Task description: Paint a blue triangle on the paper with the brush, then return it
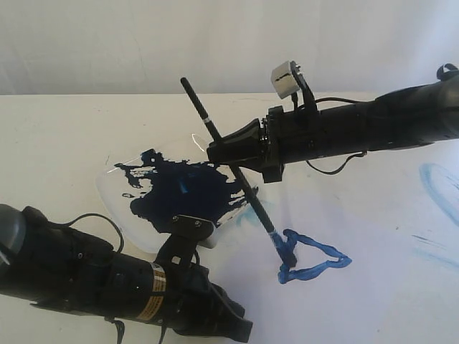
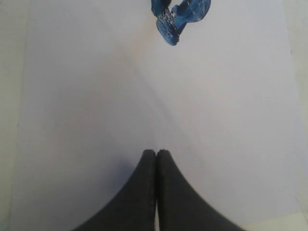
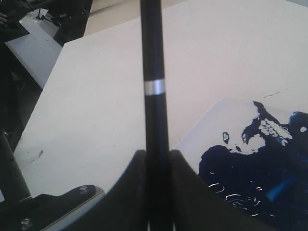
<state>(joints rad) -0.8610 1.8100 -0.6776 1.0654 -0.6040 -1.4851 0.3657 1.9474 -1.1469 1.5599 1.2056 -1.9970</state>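
My right gripper is shut on the brush, gripping the black handle below its pale ring. The brush slants down and its blue bristle tip touches the left corner of the blue triangle. The triangle is a glossy outline on the paper. My left gripper is shut on nothing and sits low over the paper's near part, well short of the triangle.
A clear plastic dish holding a dark navy paint puddle lies left of the triangle, under the brush handle. A faint pale-blue smear marks the far right. The left arm lies along the front left.
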